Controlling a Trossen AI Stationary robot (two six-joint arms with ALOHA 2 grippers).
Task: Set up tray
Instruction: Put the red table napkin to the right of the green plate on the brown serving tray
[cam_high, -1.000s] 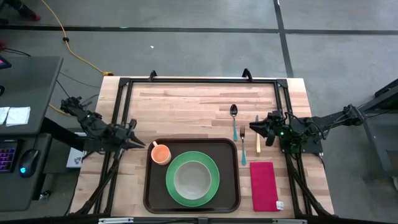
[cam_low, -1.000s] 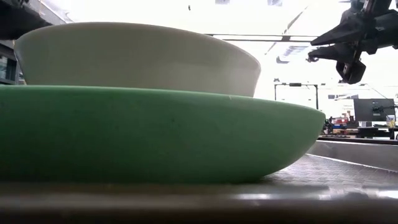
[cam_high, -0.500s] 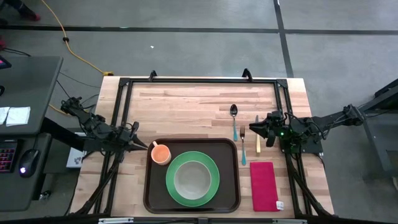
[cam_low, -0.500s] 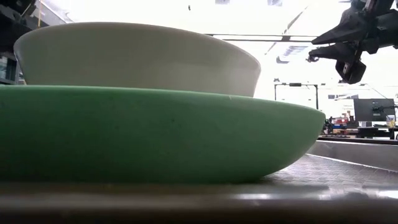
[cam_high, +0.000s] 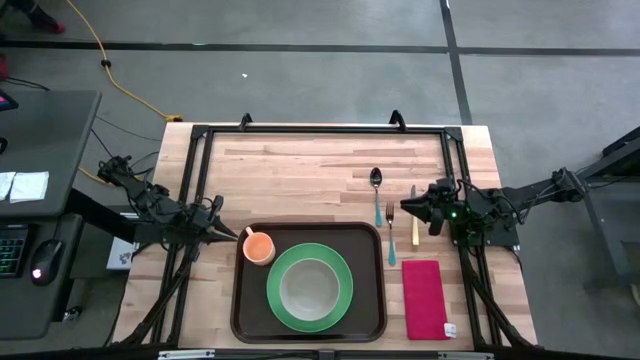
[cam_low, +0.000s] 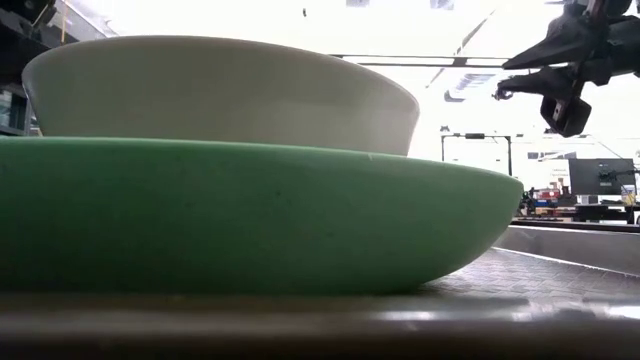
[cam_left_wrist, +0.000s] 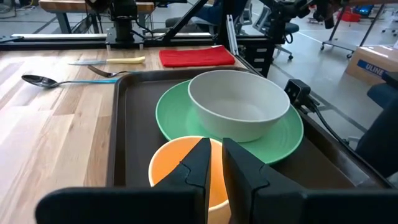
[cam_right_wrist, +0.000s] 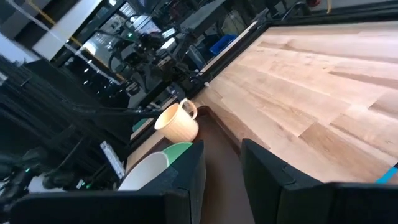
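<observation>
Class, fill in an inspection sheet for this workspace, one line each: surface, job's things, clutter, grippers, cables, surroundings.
Surface: wooden table inside a black frame.
Job's things: brown tray holds green plate, white bowl on the plate, orange cup; spoon, fork, knife, red napkin on the table beside the tray.
Clutter: none.
Grippers: left gripper by the cup, nearly shut, empty; right gripper above the cutlery, slightly apart, empty.
Cables: yellow cable on the floor.
Surroundings: desk with mouse.
</observation>
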